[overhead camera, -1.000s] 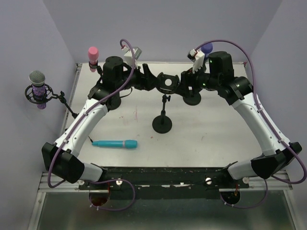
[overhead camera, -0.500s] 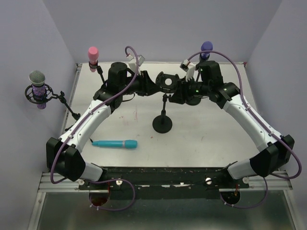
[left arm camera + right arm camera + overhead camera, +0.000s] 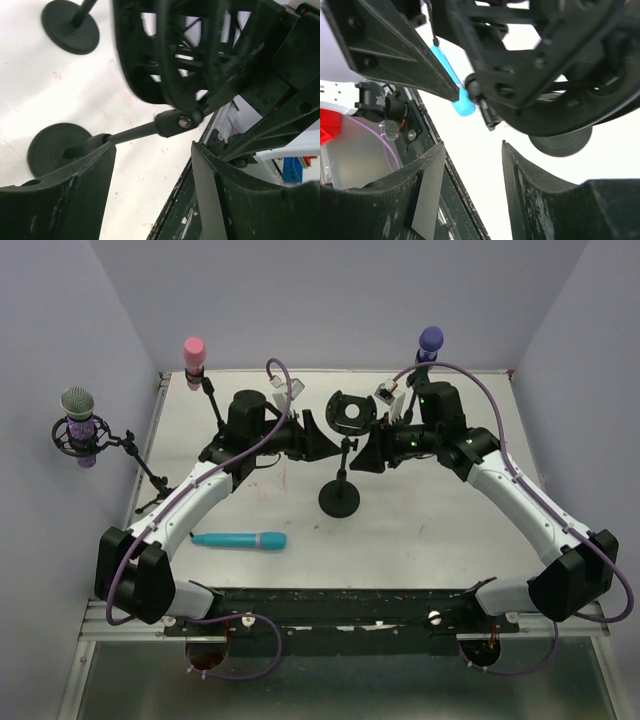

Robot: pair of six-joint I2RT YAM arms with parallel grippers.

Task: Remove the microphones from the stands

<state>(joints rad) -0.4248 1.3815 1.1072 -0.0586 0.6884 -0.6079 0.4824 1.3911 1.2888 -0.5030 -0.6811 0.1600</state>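
Note:
A black stand (image 3: 338, 498) stands mid-table, and its round black shock mount (image 3: 350, 412) holds no microphone. A teal microphone (image 3: 240, 540) lies flat on the table at the near left, apart from the stand. My left gripper (image 3: 314, 432) is open and empty just left of the mount. My right gripper (image 3: 368, 452) is open and empty just right of the pole. In the left wrist view the mount (image 3: 170, 60) and pole (image 3: 132, 132) lie beyond the open gripper (image 3: 152, 192). In the right wrist view the mount (image 3: 560, 65) and the teal microphone (image 3: 452, 82) lie beyond the open gripper (image 3: 472, 195).
A pink microphone (image 3: 194, 352) stands on a stand at the back left. A purple-headed microphone (image 3: 430, 338) stands at the back right. A grey-headed microphone (image 3: 78, 425) hangs in a shock mount beyond the table's left edge. A second stand base (image 3: 70, 27) shows in the left wrist view.
Both grippers have drawn back from the shock mount's sides toward the near side and lower. The mount now shows free between them. The teal microphone has not moved.

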